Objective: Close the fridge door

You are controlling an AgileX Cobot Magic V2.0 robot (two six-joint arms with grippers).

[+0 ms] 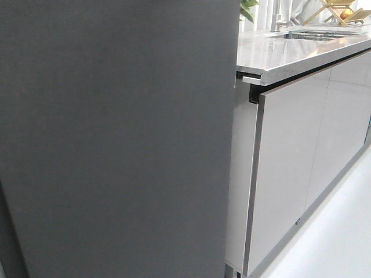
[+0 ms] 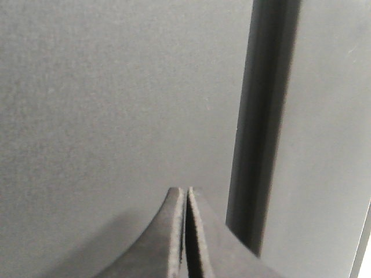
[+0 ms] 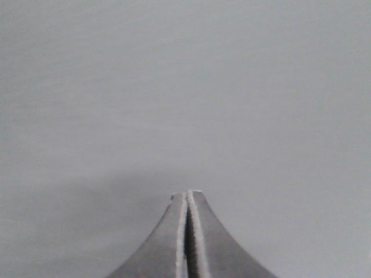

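Both grippers' dark grey curved jaws have pale inner edges

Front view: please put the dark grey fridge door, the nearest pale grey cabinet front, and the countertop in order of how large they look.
1. The fridge door, filling over half the picture, though nearness to the camera enlarges it.
2. The nearest cabinet front.
3. The countertop, seen as a shallow strip.
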